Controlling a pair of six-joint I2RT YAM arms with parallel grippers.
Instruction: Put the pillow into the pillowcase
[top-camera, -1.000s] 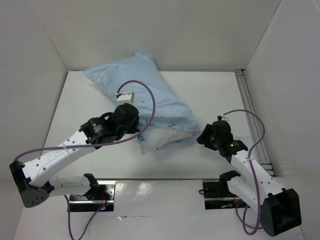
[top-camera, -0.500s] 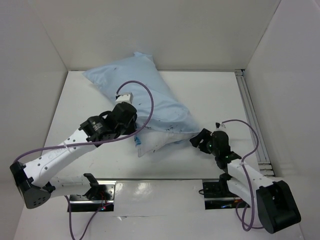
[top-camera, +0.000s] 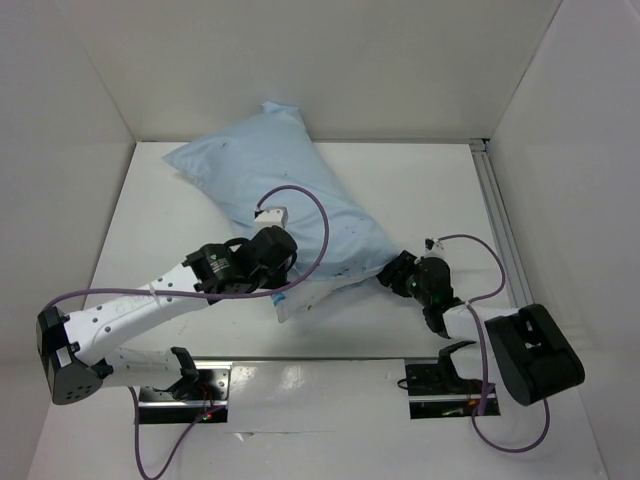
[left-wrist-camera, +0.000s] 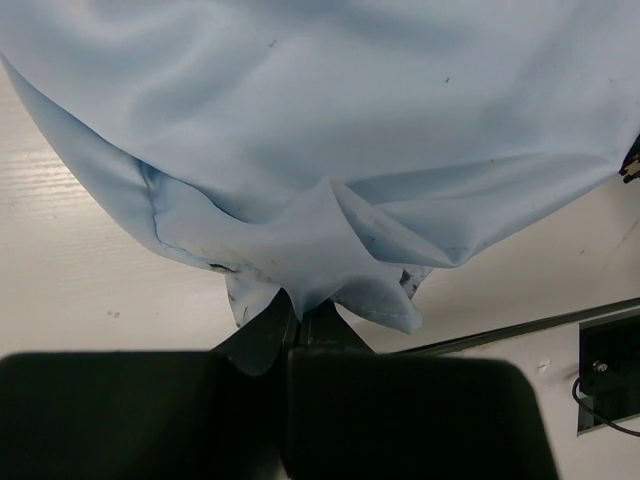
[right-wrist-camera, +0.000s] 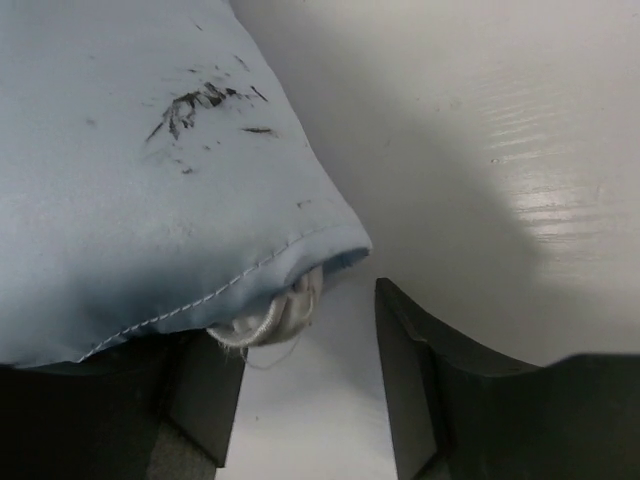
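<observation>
Peeking from pillowcase, pillow corner, rest hidden

A robotics lab test cell, plain white bench boxed in by white panel walls left, far and right, two white robot arms bolted to metal plates at the near edge, purple cables looping loose, aluminium rail along the right side.

Wrinkled blue pillowcase nearly encloses white pillow.
</observation>
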